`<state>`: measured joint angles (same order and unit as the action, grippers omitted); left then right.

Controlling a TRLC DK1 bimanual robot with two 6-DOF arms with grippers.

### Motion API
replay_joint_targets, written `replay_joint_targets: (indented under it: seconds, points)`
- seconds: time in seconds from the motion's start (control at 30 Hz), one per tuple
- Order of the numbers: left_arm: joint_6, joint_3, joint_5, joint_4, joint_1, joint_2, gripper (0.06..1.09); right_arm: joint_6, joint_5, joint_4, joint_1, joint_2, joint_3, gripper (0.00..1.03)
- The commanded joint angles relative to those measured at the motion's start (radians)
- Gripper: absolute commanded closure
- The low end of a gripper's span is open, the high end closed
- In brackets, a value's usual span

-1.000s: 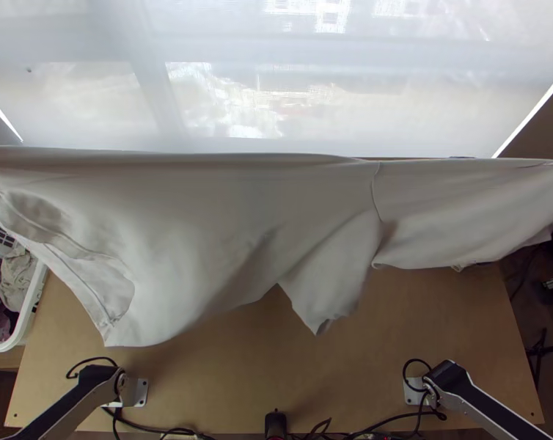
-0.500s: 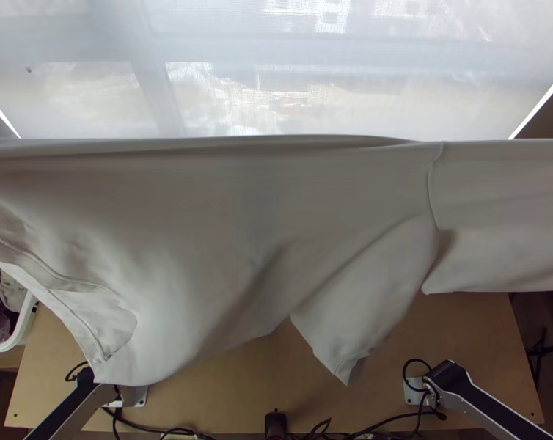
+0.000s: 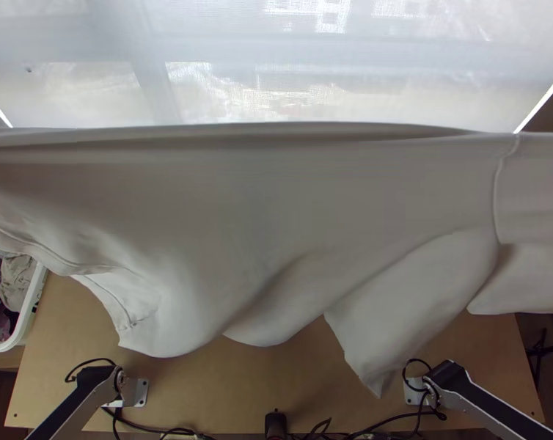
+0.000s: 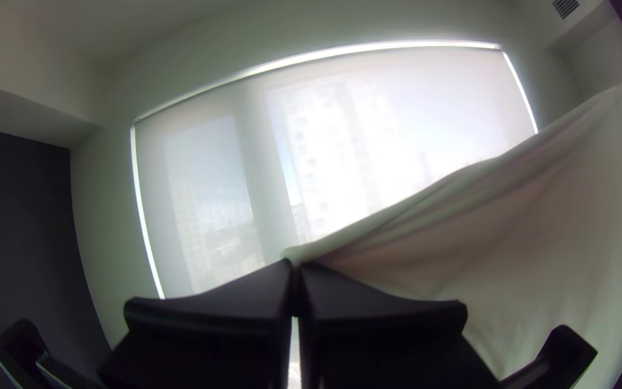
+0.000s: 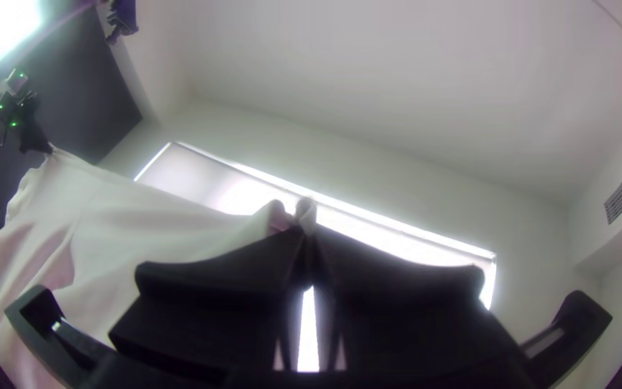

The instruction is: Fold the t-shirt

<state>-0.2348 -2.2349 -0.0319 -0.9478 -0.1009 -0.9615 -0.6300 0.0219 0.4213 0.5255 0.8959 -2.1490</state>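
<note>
The left tool (image 4: 295, 265) and right tool (image 5: 307, 232), pinched closed, hold the shirt (image 3: 276, 198) stretched above the table (image 3: 218, 389), probably so its hanging weight draws creases out.

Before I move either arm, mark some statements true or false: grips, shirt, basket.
1. The left gripper is shut on the shirt. True.
2. The right gripper is open and holds nothing. False: it is shut on the shirt.
3. The shirt lies folded flat on the table. False: it hangs stretched between both grippers.
4. The white basket has cloth in it. True.
5. The basket stands at the table's right side. False: at its left.
</note>
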Motion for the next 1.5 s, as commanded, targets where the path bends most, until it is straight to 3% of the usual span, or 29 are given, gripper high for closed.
replay_joint_targets:
  seconds: [0.0, 0.2, 0.4, 0.73, 1.0, 1.2, 1.47]
  points:
    - [0.008, 0.000, -0.002, 0.006, -0.013, -0.008, 1.05, 0.032, -0.019, -0.038, 0.005, 0.101, -0.137, 1.00]
    - [0.008, -0.002, -0.002, -0.005, -0.023, -0.002, 1.05, 0.101, -0.054, -0.070, 0.001, 0.120, -0.150, 1.00]
    - [0.008, -0.003, 0.000, -0.028, -0.025, 0.009, 1.05, 0.173, -0.060, 0.051, -0.010, 0.052, -0.134, 1.00]
    - [0.074, 0.116, 0.038, -0.097, -0.025, 0.024, 1.05, 0.270, -0.060, 0.112, -0.051, -0.169, 0.252, 1.00]
    - [0.080, 0.469, 0.176, -0.072, -0.008, 0.087, 1.05, 0.309, -0.056, 0.042, -0.078, -0.183, 0.515, 1.00]
    - [0.083, 0.718, 0.178, 0.101, 0.118, 0.060, 1.05, 0.363, -0.034, -0.053, -0.081, -0.100, 0.692, 1.00]
    - [0.083, 0.916, 0.179, 0.405, 0.198, -0.105, 1.05, 0.378, -0.017, -0.257, -0.081, 0.167, 0.816, 1.00]
